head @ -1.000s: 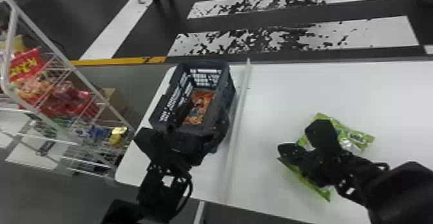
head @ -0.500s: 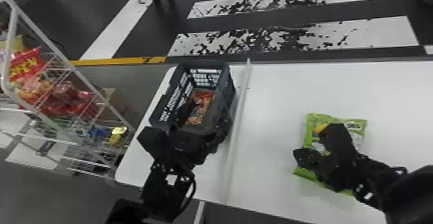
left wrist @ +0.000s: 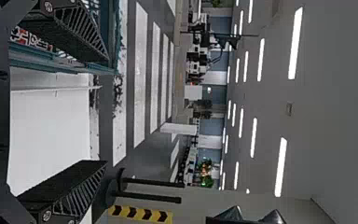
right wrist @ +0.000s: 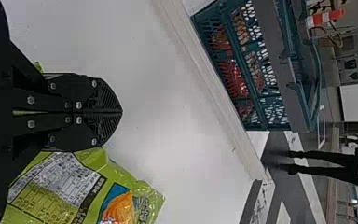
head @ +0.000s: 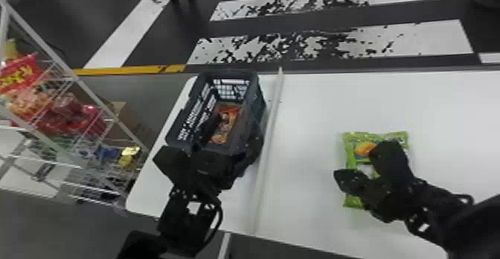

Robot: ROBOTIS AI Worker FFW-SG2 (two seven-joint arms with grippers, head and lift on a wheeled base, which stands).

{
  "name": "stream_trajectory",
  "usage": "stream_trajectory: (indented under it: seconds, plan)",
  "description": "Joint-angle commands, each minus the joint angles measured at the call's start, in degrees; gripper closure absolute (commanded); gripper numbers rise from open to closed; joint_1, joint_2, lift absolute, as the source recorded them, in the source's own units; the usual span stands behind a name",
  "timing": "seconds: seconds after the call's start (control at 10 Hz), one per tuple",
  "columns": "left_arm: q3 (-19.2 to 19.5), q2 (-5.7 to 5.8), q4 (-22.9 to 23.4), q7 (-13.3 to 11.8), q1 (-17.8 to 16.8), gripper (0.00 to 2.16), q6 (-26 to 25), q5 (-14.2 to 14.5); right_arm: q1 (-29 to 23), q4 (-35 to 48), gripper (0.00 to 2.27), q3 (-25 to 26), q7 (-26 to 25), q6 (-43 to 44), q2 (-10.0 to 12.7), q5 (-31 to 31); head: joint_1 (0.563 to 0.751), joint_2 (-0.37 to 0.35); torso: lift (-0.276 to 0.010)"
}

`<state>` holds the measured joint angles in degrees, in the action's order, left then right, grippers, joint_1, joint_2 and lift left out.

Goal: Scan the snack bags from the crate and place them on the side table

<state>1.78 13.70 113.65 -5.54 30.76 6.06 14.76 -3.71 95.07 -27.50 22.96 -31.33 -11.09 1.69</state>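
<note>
Green bag [head: 351, 152] on table [head: 316, 109]; orange bag [head: 227, 122] in crate [head: 260, 107].

In the head view, the right gripper [head: 339, 176] hides part of the green bag [head: 351, 141]. The left arm [head: 186, 217] covers the crate's [head: 262, 104] near end, by the tabletop's [head: 316, 109] left edge. Words on the orange bag [head: 225, 126] look too fuzzy.

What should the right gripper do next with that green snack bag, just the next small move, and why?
I'd probably have the right gripper lift slightly and keep its fingers shut on the green snack bag. The fingertips look shut together with the bag pinched between them, and they reach past the bag's edge, so no fresh grasp seems needed.
</note>
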Motion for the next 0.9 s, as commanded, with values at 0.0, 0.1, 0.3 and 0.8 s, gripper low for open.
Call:
stream_trajectory:
  seconds: [0.0,0.1,0.3,0.8]
  plan:
    - [0.0,0.1,0.1,0.0,0.0,0.1,-0.1,0.0,1.4,-1.2,2.26,-0.2,-0.1,1.0,1.2,0.5,0.695,0.328,-0.05]
    - [0.1,0.18,0.2,0.0,0.1,0.1,0.1,0.0,3.2,-3.4,2.26,-0.5,-0.1,1.1,1.5,0.6,0.695,0.333,-0.05]
    - [0.2,0.27,0.2,0.0,0.3,0.1,0.3,0.0,6.6,-8.7,2.26,-1.7,-0.2,0.8,2.1,1.0,0.695,0.331,-0.05]
    - [0.2,0.18,-0.3,0.0,0.2,0.1,0.7,0.0,7.4,-11.0,2.26,0.1,-0.6,0.3,1.6,3.1,0.695,0.305,-0.05]
